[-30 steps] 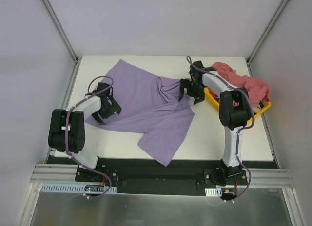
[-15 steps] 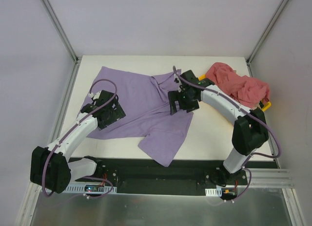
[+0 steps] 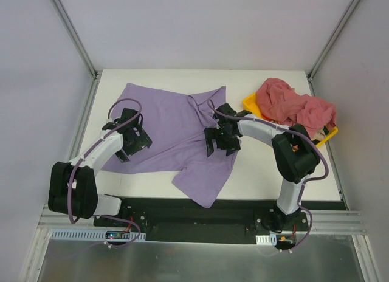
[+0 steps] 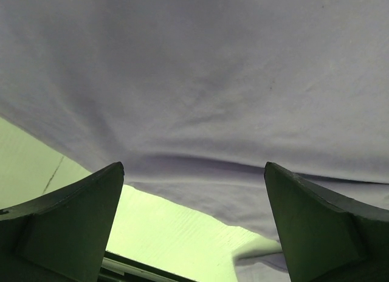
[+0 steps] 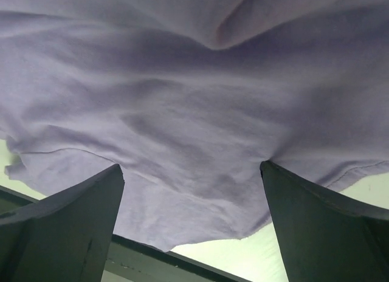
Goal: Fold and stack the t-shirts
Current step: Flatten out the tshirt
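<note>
Open tabletop (image 3: 267, 169) at the near right, room to pass there. Far right is blocked by the yellow tray (image 3: 249, 104) heaped with pink-red shirts (image 3: 298, 109), and the lavender shirt (image 3: 170, 121) blankets the left and middle.

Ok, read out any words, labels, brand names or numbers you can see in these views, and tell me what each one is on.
No text can be read in any view.
The lavender t-shirt is plain in all three views.
The pink-red t-shirts and the yellow tray show no print.
The small fittings at the bottom of the top view are too small to tell whether they bear any text.
</note>
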`<state>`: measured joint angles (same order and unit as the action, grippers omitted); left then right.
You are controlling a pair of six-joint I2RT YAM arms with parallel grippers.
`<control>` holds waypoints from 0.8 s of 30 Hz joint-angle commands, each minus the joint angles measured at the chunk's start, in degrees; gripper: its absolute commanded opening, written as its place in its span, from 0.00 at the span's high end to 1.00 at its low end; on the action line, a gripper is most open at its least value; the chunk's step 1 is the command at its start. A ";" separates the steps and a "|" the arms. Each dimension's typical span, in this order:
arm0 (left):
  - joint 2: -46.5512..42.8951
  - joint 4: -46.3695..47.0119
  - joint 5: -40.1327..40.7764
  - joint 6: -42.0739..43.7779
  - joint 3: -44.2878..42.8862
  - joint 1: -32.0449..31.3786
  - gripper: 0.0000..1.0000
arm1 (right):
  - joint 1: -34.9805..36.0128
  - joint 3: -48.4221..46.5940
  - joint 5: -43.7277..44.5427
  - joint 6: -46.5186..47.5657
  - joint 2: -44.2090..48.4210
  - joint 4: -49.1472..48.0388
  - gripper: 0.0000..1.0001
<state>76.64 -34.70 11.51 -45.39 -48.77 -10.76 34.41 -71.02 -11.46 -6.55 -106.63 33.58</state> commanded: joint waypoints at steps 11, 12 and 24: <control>-0.17 0.68 -4.74 0.56 -0.88 -0.22 0.01 | -8.13 23.55 5.66 -3.82 15.39 -2.47 0.01; -0.26 0.60 -4.83 1.08 -1.49 -0.31 0.01 | -8.57 24.52 5.75 -3.91 16.96 -1.86 0.01; 7.02 0.77 -4.03 5.04 -12.03 -0.22 0.01 | -8.57 4.09 4.79 5.21 20.53 3.33 0.02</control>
<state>79.29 -33.82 7.49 -43.07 -54.61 -10.87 26.06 -53.32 -5.19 -7.68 -82.02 37.41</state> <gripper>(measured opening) 0.990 0.986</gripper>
